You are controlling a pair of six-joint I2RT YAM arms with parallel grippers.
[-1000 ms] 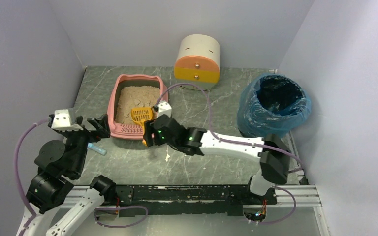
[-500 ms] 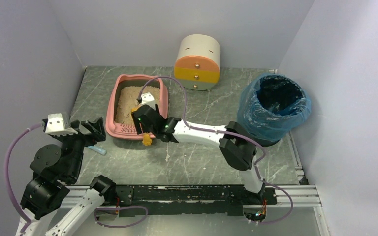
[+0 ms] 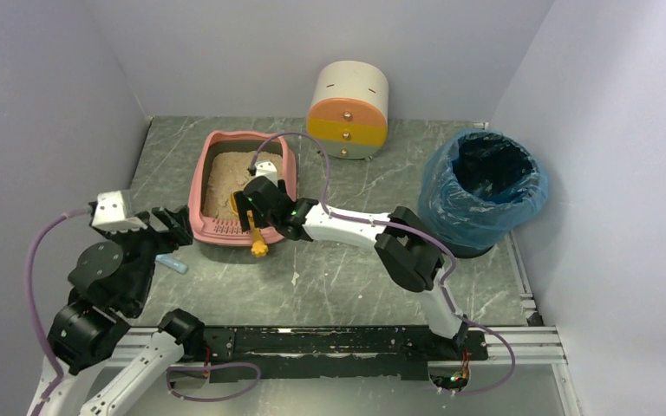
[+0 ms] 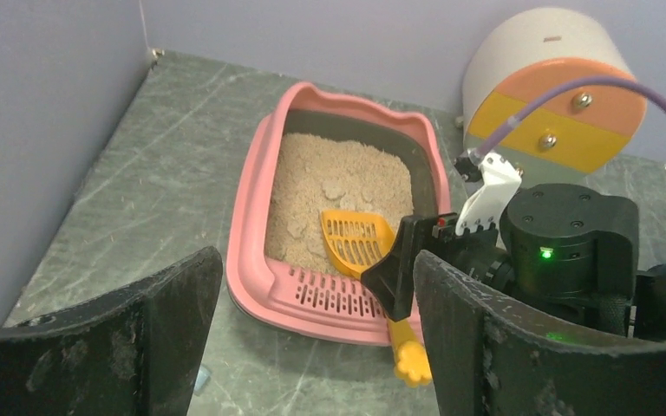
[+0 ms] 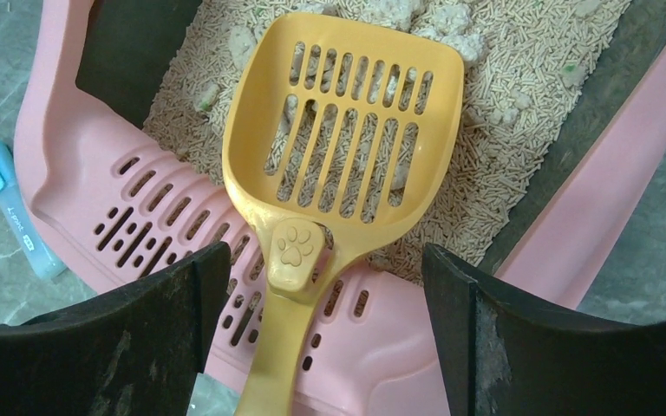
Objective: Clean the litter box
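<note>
Toward the far left of the table (image 3: 355, 286) the litter box (image 3: 198, 186) is set lengthwise from near to far, with its slotted ledge (image 5: 165, 230) turned to the arms and its beige litter (image 4: 329, 178) held behind that ledge. Over the near end of the box the right gripper (image 3: 247, 208) is stretched in from the right, and its jaws are seen held apart, clamped on nothing. At the near-left corner of the box the left gripper (image 4: 316, 277) is kept high, well above the rim but not over it; its jaws are likewise spread and nothing is held between them. An orange scoop (image 5: 347, 147) is laid with its slotted head on the litter and its handle (image 5: 282, 347) carried back across the ledge, so that its tip is left overhanging the near rim. Its long axis is thus aligned roughly with that of the box. From the right wrist view the handle is found directly between the open fingers, so the right arm is judged the nearer, and a closing of its jaws across the handle is what a grasp would call for.
</note>
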